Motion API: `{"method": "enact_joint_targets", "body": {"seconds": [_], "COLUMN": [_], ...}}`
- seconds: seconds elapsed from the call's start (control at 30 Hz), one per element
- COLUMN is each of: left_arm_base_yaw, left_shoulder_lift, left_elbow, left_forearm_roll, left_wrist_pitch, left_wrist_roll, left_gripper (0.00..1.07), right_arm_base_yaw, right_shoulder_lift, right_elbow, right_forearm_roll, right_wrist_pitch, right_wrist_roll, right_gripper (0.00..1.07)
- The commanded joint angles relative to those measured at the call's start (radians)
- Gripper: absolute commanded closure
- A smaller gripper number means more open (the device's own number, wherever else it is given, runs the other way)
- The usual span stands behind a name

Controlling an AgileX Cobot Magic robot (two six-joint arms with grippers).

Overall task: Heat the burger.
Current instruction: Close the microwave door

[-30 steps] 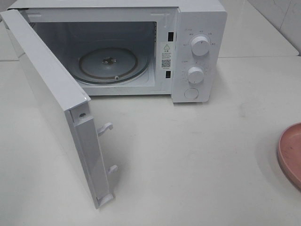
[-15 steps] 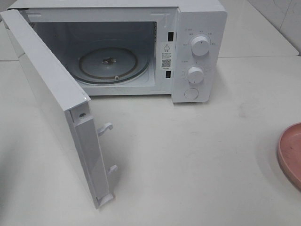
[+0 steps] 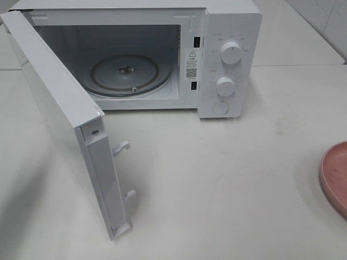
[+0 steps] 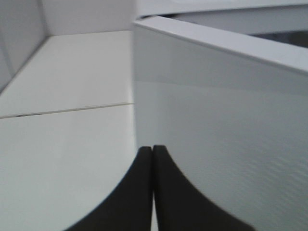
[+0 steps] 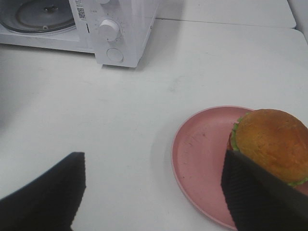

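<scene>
The burger [image 5: 272, 144], with a golden-brown bun and green lettuce, sits on the pink plate [image 5: 202, 154], whose edge shows at the right border of the high view [image 3: 335, 176]. My right gripper [image 5: 151, 159] hangs open above the table, one finger overlapping the burger's near side, nothing held. The white microwave [image 3: 227, 32] stands at the back with its door [image 3: 59, 108] swung wide and the glass turntable [image 3: 124, 73] bare. My left gripper [image 4: 152, 154] is shut on nothing, close to the door's outer face [image 4: 216, 120]. Neither arm shows in the high view.
The open door juts toward the table's front left with its two latch hooks [image 3: 122, 147] sticking out. Two knobs [image 3: 231, 53] and a button are on the microwave's right panel. White tabletop [image 3: 227, 179] lies between the microwave and the plate.
A soft shadow has spread over the table at the lower left, beside the door. The microwave, door and plate have not moved.
</scene>
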Motion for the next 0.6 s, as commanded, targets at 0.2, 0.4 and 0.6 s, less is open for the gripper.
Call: {"method": "enact_joint_targets", "body": {"seconds": [0.2, 0.4, 0.6], "left_arm_base_yaw": [-0.096, -0.213, -0.299], "left_shoulder_lift": [0.213, 0.350, 0.504], "left_elbow": [-0.088, -0.178, -0.318], "left_forearm_roll": [0.162, 0.141, 0.114], "left_wrist_pitch": [-0.137, -0.147, -0.165], "left_wrist_roll": [-0.173, -0.145, -0.149], "left_gripper": [1.07, 1.07, 1.07], "right_arm_base_yaw": [-0.006, -0.006, -0.006], "right_shoulder_lift": [-0.027, -0.027, -0.027], "right_elbow": [0.004, 0.004, 0.004], "right_forearm_roll": [0.002, 0.002, 0.002], "right_wrist_pitch": [-0.009, -0.009, -0.009], "right_wrist_roll": [-0.013, -0.013, -0.013], "right_gripper": [0.32, 0.32, 0.32]}}
